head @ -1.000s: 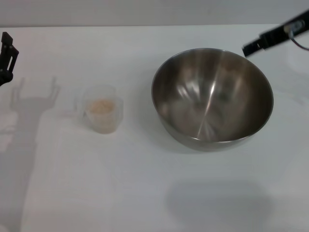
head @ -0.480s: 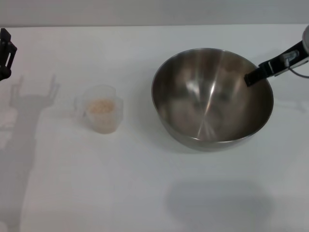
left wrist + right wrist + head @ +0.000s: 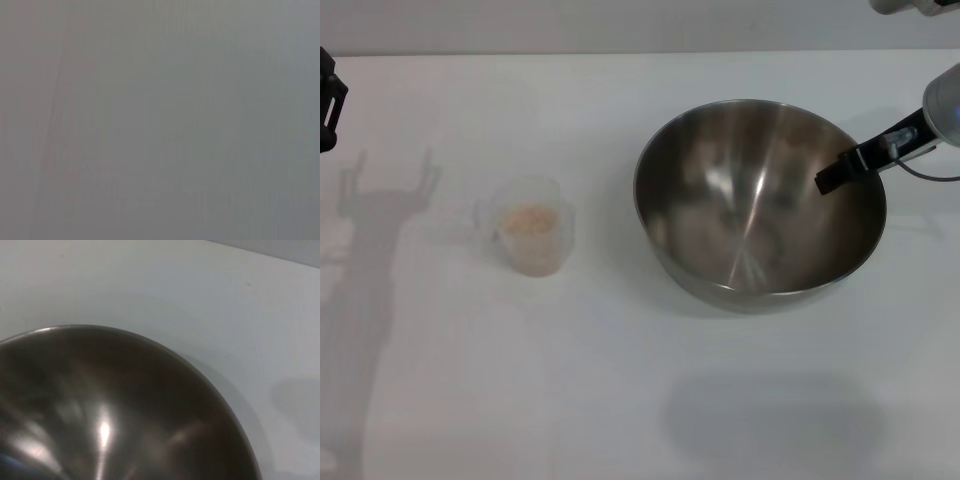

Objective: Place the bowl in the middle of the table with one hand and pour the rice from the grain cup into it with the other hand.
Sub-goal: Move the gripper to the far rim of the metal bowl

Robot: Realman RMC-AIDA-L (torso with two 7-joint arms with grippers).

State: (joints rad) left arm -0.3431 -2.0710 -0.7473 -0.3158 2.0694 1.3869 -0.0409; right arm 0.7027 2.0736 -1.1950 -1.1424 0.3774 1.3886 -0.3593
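**Steel bowl on the right, right gripper over its rim**

Steel, shiny and grey inside, the bowl (image 3: 760, 205) is my landmark here. It stands upright on the white table (image 3: 620, 400), and in the head view it is to the robot's right of the table's middle. The right wrist view shows its curved rim and the reflecting inner wall (image 3: 110, 415), with bare table beyond the rim.

The right gripper (image 3: 832, 178) reaches in from the right side of the bowl. Its black tip lies over the rim on that side and points toward the inside of the bowl. I cannot tell if it touches the metal. Only one dark finger is visible, so I cannot tell whether the claw is spread or pressed together.

The grain cup (image 3: 530, 238) stands upright to the left of the bowl, well apart from it. It is translucent, and the rice (image 3: 528, 221) shows as a pale beige mass inside it. Nothing holds the cup.

The left gripper (image 3: 328, 100) is much farther left of the bowl, beyond the cup, at the edge of the head view. Only a small black part of it shows, but its claw is open. The left wrist view shows only a flat grey surface.
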